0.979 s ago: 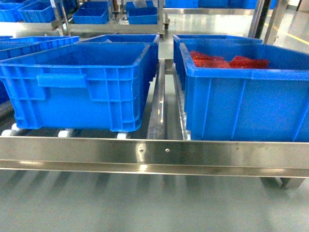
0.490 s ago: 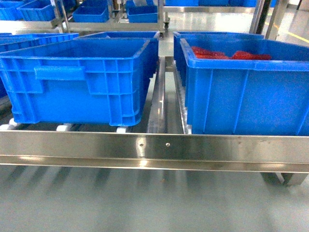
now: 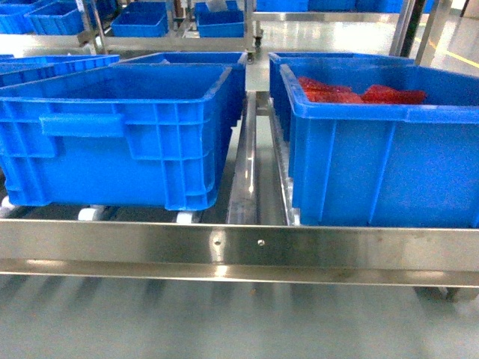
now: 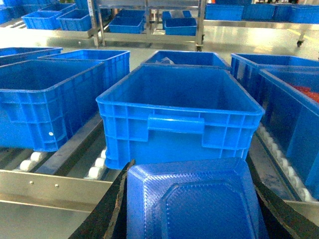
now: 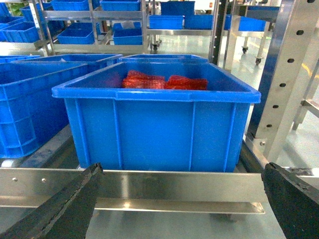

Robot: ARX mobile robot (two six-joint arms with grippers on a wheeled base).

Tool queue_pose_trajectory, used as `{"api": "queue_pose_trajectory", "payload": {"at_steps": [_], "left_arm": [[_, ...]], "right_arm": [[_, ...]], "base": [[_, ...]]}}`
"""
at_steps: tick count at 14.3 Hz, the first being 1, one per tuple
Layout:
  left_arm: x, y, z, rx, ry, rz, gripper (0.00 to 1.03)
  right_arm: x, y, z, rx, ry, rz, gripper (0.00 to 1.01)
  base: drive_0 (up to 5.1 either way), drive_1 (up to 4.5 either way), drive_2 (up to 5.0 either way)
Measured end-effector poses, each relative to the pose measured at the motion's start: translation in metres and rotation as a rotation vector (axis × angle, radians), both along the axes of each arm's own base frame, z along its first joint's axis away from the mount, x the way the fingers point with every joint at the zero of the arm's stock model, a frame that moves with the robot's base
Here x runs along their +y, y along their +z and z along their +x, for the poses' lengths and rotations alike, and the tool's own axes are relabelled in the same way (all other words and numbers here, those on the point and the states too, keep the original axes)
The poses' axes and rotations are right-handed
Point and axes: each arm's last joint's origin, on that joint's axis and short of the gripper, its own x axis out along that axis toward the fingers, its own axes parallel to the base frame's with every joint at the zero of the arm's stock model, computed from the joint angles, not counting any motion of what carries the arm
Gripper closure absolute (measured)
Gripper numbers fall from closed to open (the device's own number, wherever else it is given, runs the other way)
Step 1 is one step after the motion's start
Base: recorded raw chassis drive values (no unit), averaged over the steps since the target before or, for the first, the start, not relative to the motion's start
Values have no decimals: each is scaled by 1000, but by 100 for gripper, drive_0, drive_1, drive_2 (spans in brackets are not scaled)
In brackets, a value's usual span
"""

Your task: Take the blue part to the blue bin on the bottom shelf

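Observation:
The blue part (image 4: pixel 192 201), a square ribbed piece with chamfered corners, fills the gap between the black fingers of my left gripper (image 4: pixel 189 164), which is shut on it. It hangs just in front of the bottom shelf's front rail (image 4: pixel 50 186), facing an empty blue bin (image 4: pixel 179 124). The same bin (image 3: pixel 120 134) sits front left on the bottom shelf (image 3: pixel 254 243) in the head view. My right gripper (image 5: pixel 182 169) is open and holds nothing, level with the rail (image 5: pixel 179 199). Neither gripper shows in the head view.
A second blue bin (image 3: pixel 382 157) at front right holds red parts (image 3: pixel 337 91). A centre divider rail (image 3: pixel 243 161) separates the two lanes, with white rollers (image 4: pixel 97 167) under the bins. More blue bins stand behind and to the left. A perforated steel upright (image 5: pixel 286 74) rises at the right.
The head view has drifted: the shelf rail sits slightly lower in frame and the bins look slightly larger. The bins' contents look unchanged.

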Motion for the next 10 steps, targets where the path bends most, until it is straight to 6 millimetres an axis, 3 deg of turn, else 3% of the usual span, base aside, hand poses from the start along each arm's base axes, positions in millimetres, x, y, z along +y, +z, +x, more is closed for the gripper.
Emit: {"api": "queue_pose_trajectory", "payload": {"at_steps": [3,10], "left_arm": [[0,0,0,1,0,1,59],[0,0,0,1,1,1,59]], "right_arm": [[0,0,0,0,0,0,3],[0,0,0,2,0,0,3]], "base": [[0,0,0],[-3,408,-414]]}}
